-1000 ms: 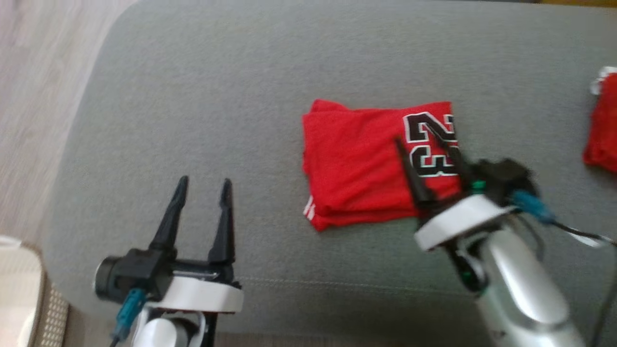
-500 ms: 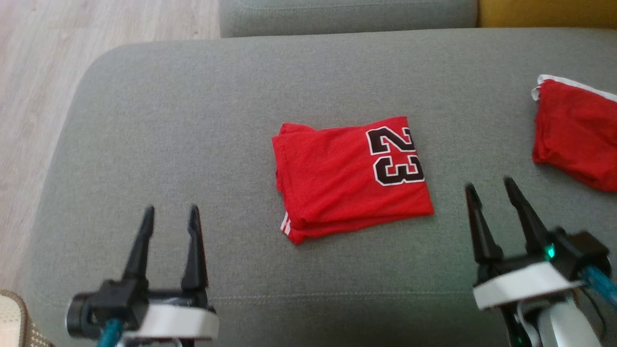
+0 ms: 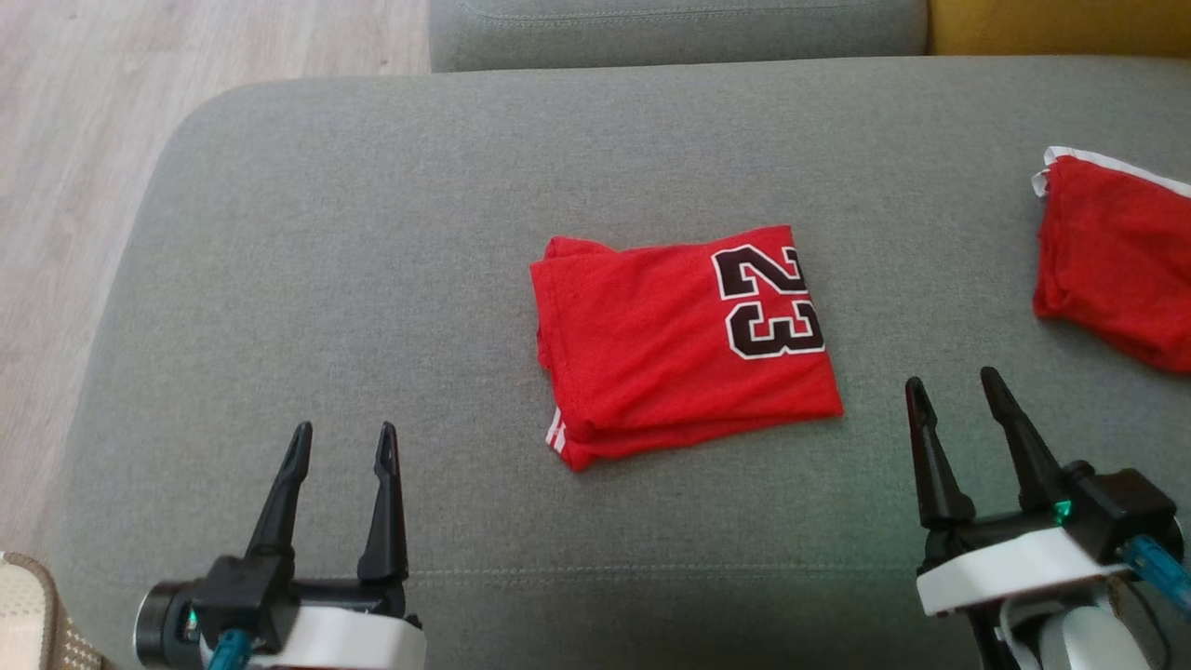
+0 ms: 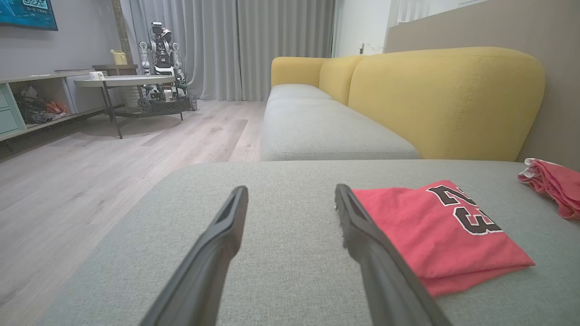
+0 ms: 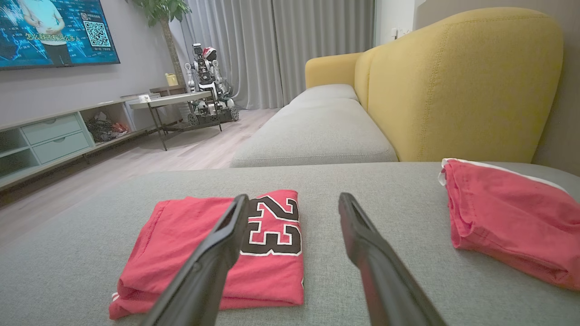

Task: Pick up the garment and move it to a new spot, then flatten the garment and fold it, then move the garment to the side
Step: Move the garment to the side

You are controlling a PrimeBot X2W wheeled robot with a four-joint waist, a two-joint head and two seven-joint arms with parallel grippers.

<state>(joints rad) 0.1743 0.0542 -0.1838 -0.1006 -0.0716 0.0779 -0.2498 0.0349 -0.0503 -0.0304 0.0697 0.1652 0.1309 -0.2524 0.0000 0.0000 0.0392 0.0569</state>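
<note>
The garment (image 3: 684,344) is a red jersey with a black "23", folded into a neat rectangle in the middle of the grey sofa cushion (image 3: 372,242). It also appears in the left wrist view (image 4: 435,235) and the right wrist view (image 5: 253,244). My left gripper (image 3: 341,439) hovers open over bare cushion to the garment's lower left, nothing between its fingers. My right gripper (image 3: 954,386) stands open just off the garment's lower right corner, clear of the cloth and empty.
A second red garment (image 3: 1112,256) with white trim lies folded at the cushion's right edge. Wood floor (image 3: 65,186) lies beyond the cushion's left edge. A yellow backrest (image 5: 462,86) rises behind. Another robot (image 4: 161,68) and a table stand far across the room.
My right gripper has left the folded garment's right edge and pulled back toward me, jaws open. The head camera tilted, so the whole picture shifted. The left gripper stays open.
</note>
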